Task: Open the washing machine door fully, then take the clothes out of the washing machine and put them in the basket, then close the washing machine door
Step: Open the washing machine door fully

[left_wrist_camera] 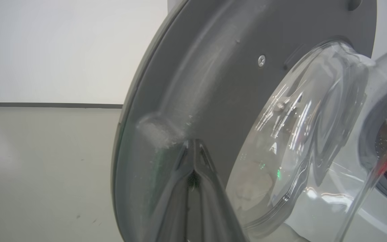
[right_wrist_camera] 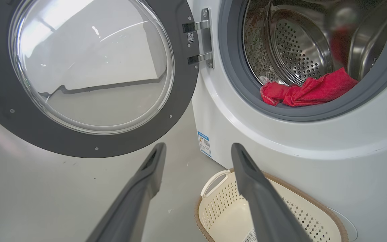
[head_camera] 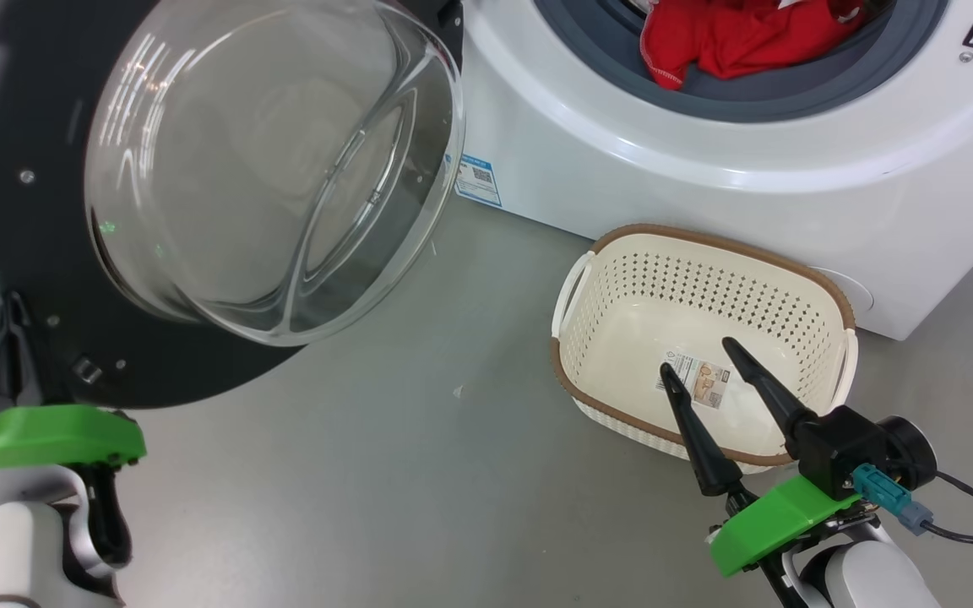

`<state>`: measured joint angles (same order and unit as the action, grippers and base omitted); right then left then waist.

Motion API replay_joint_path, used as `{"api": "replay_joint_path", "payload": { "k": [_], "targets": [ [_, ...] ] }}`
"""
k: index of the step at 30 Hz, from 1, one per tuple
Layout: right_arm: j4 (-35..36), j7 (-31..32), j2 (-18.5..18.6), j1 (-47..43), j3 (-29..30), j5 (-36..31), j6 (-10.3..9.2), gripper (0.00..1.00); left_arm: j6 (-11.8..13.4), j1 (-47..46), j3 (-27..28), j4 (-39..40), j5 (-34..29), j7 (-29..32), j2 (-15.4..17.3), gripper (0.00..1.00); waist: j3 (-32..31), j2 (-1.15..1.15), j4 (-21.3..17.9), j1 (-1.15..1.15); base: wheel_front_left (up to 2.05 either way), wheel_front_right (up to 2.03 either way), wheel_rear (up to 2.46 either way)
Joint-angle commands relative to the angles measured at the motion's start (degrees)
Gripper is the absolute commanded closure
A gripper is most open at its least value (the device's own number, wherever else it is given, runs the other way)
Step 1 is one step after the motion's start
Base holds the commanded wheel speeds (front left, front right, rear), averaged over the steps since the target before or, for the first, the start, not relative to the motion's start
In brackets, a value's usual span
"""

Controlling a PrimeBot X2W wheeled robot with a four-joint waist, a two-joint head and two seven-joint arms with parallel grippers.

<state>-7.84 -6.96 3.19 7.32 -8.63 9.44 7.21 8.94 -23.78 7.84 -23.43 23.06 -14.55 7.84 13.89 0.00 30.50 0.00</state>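
Note:
The washing machine door [head_camera: 199, 169] stands swung open at the left, its clear glass bowl bulging toward me. My left gripper [left_wrist_camera: 193, 148] is shut, its tips resting against the door's dark inner rim [left_wrist_camera: 213, 84] near its edge. Red clothes [head_camera: 731, 38] lie at the front of the washing machine [head_camera: 706, 160], in its steel drum [right_wrist_camera: 291, 50]. The cream basket [head_camera: 706, 287] sits on the floor before the machine, with a paper label on its bottom and nothing else in it. My right gripper [head_camera: 696, 355] hangs open above the basket, holding nothing.
Grey floor [head_camera: 410, 473] stretches between the door and the basket. A black cable with a teal connector [head_camera: 883, 498] trails from my right wrist. The door's hinge [right_wrist_camera: 200, 40] is on the machine's left side. A white wall [left_wrist_camera: 62, 50] stands beyond the door.

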Motion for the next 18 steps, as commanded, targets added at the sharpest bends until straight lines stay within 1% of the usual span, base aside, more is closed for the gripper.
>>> {"api": "replay_joint_path", "payload": {
  "k": [1, 18],
  "targets": [
    [1.94, 0.27, -0.31, 1.04, -1.32, -0.6, 0.28, 0.0, -0.55, -2.46, 3.14, -0.04, -0.78, -0.44, 2.78, 1.0, 0.07, 0.0, -0.07, 0.0, 0.0, 0.0, 0.0],
    [3.39, 1.02, -0.31, 0.59, -0.71, -0.9, 0.28, 0.0, -5.48, -8.67, 10.06, -9.92, -3.19, -0.44, 1.98, 1.0, 1.06, 0.0, -0.28, 0.0, 0.0, 0.0, 0.0]
  ]
}}
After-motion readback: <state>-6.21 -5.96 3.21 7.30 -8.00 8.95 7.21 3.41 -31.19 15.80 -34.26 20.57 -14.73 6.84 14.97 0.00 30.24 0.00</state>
